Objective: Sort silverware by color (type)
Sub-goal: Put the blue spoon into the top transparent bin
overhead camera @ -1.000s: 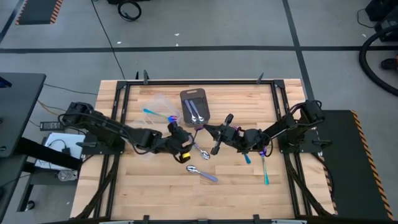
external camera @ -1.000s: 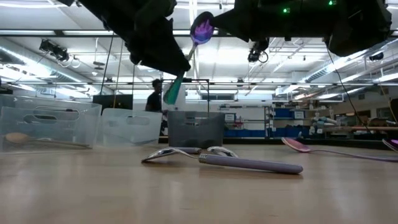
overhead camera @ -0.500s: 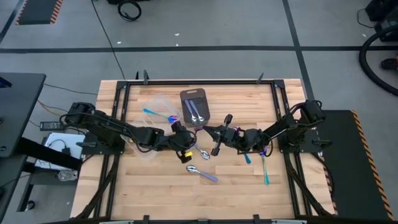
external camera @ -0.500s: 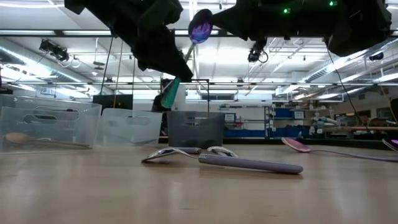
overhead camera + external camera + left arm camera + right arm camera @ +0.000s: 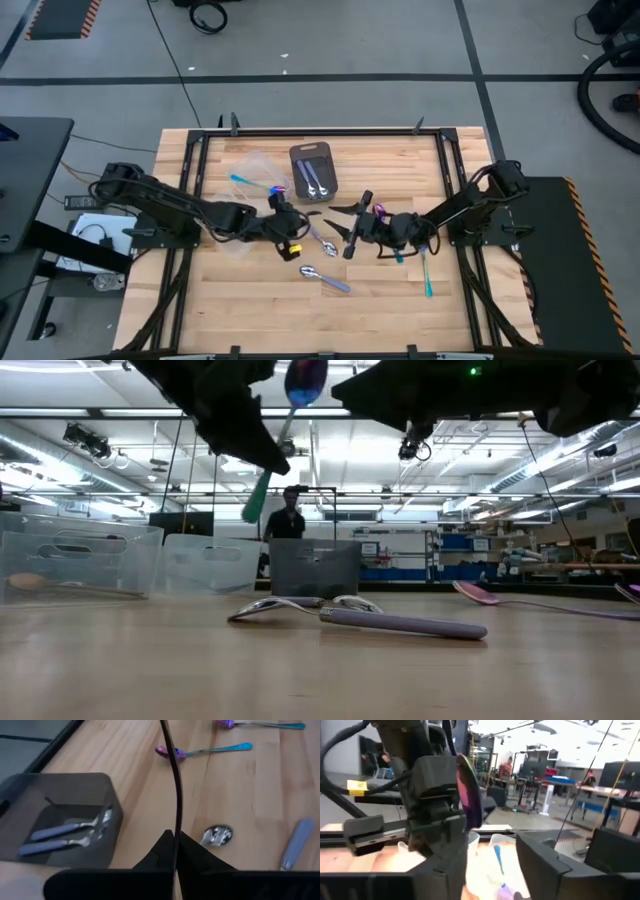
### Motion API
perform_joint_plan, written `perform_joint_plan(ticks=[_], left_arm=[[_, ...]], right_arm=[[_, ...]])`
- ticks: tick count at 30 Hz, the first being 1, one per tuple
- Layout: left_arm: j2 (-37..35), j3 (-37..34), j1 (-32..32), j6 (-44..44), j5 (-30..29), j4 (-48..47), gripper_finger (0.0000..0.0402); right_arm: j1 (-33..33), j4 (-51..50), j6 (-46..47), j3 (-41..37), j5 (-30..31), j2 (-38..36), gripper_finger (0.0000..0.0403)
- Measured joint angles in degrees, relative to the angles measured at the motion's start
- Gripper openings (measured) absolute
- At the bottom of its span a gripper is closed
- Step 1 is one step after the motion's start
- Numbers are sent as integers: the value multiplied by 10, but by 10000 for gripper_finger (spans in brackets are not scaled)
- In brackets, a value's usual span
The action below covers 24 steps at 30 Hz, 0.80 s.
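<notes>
Spoon in my grip first: my left fingers (image 5: 200, 865) are clenched on the iridescent spoon (image 5: 305, 382), which I hold in the air above the middle of the counter (image 5: 240, 300), purple bowl up and teal handle slanting down. My left arm reaches in low from 9 o'clock. My right arm comes from 3 o'clock, and its right fingers (image 5: 545, 865) stand apart, released and grasping nothing, facing the spoon's bowl just beyond them.

My left wrist view shows the spoon only as a thin edge between the fingers; the low view shows its full colour, and the high view hardly shows it at all.

Below me, two silver spoons with lavender handles (image 5: 325, 279) lie loose toward 6 o'clock. Two more teal-handled spoons (image 5: 427, 275) lie toward 4 o'clock under my right arm. Farther off at 12 o'clock the dark tray (image 5: 298, 152) holds two silver spoons. At 10 o'clock the clear tub (image 5: 252, 160) holds one iridescent spoon.
</notes>
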Motion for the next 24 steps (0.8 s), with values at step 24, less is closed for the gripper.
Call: perform_joint_plan(ticks=[24], left_arm=[[-121, 44, -103, 105, -39, -314, 8]], right_arm=[[6, -161, 178, 0, -26, 20, 219]])
